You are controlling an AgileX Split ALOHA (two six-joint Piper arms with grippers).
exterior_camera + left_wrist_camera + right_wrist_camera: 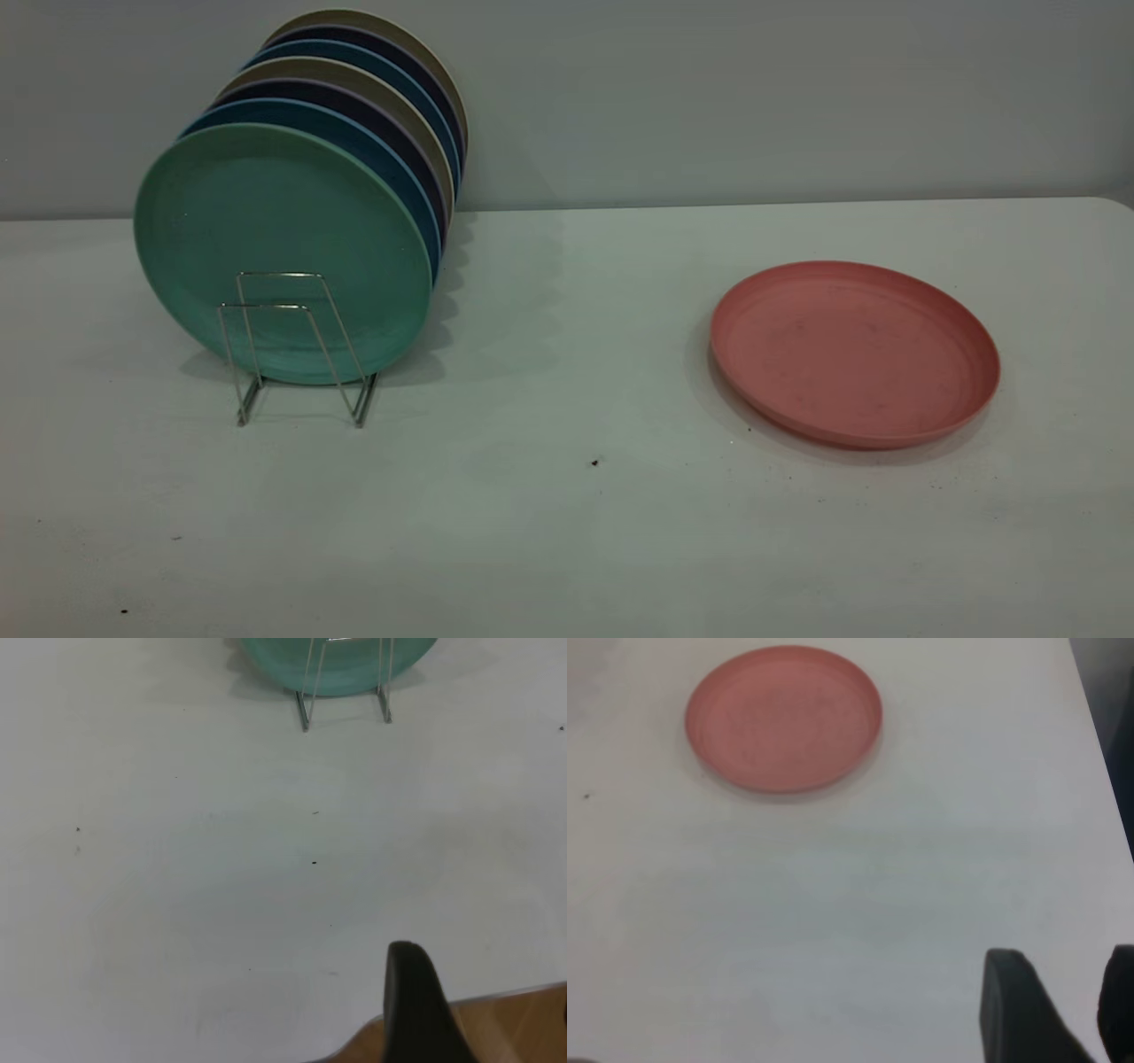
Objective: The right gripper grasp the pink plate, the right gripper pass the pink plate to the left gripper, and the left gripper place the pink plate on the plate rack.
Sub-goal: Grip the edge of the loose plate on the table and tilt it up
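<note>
The pink plate lies flat on the white table at the right, untouched; it also shows in the right wrist view. The silver wire plate rack stands at the left, its two front loops free; its front feet show in the left wrist view. Neither gripper shows in the exterior view. My right gripper is open and empty, well short of the pink plate. A black part of my left gripper shows over the table's near edge, far from the rack.
Several plates stand upright in the rack: a teal-green one in front, blue, dark and tan ones behind. A brown surface shows past the table's near edge. The table's side edge runs beside the pink plate.
</note>
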